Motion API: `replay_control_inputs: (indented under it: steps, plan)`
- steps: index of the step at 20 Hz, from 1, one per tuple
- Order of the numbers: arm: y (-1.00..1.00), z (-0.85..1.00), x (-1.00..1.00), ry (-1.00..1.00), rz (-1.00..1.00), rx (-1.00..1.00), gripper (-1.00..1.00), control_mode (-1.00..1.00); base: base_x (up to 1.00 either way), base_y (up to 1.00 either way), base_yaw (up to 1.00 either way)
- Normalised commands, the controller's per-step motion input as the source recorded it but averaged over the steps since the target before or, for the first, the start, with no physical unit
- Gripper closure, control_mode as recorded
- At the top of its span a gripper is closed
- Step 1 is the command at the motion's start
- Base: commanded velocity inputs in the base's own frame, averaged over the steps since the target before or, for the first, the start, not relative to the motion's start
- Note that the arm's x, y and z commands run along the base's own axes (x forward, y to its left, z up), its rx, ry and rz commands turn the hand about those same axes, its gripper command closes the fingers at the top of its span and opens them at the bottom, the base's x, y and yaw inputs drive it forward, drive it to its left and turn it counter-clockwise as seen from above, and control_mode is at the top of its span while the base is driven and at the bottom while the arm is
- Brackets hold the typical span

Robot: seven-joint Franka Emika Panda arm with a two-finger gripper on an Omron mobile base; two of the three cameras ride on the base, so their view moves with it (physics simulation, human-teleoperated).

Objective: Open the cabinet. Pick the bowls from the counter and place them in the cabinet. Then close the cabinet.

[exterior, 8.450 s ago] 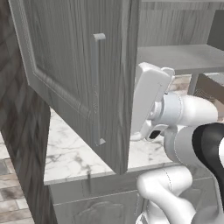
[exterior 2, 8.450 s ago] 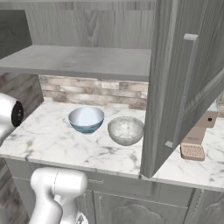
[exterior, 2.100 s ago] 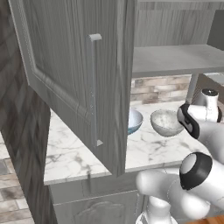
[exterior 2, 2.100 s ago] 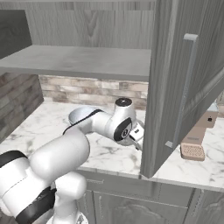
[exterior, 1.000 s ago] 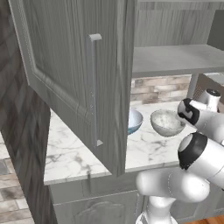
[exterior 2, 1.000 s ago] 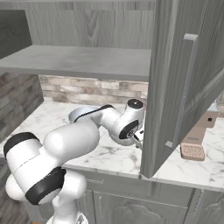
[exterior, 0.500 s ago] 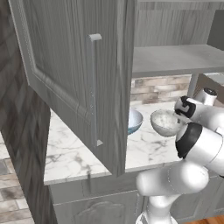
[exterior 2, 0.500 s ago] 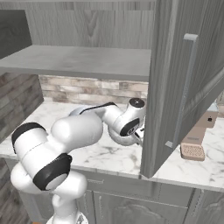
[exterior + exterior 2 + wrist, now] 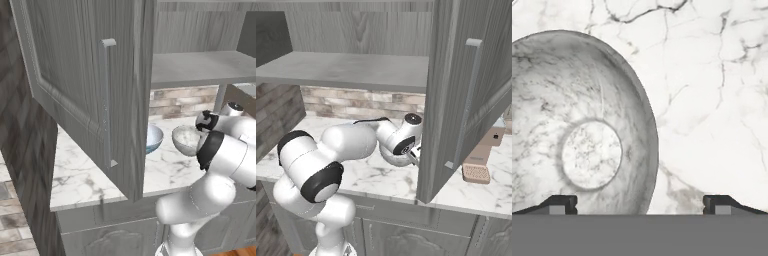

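Since a moment ago we have swung our wide-open gripper [image 9: 640, 202] down to straddle the speckled bowl's [image 9: 577, 125] rim for pickup.

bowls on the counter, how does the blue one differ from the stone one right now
The blue bowl is glossy light blue; the stone bowl is speckled grey-beige. The blue bowl sits partly behind the open cabinet door in the left base view, while the stone bowl sits right of it, next to the arm's wrist. The gripper looks down on the stone bowl's rim, jaws open, not the blue bowl. Both are round, upright, of like size, on the counter.
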Motion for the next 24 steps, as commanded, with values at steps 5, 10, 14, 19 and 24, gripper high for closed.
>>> replay_control_inputs:
  steps: [5,10,14,19,24]
  plan:
    - [0.00,-0.23,0.23,0.00,0.00,0.00,-1.00,-1.00,0.00,0.00,0.00]
    - [0.00,-0.17,0.16,0.00,0.00,0.00,-1.00,-1.00,0.00,0.00,0.00]
    - [0.00,-0.16,0.02,-0.01,0.00,0.00,1.00,-1.00,0.00,0.00,0.00]
    - [0.00,-0.07,-0.05,-0.05,-0.02,0.00,1.00,-1.00,0.00,0.00,0.00]
    - [0.00,-0.10,-0.19,-0.05,-0.03,0.00,1.00,-1.00,0.00,0.00,0.00]
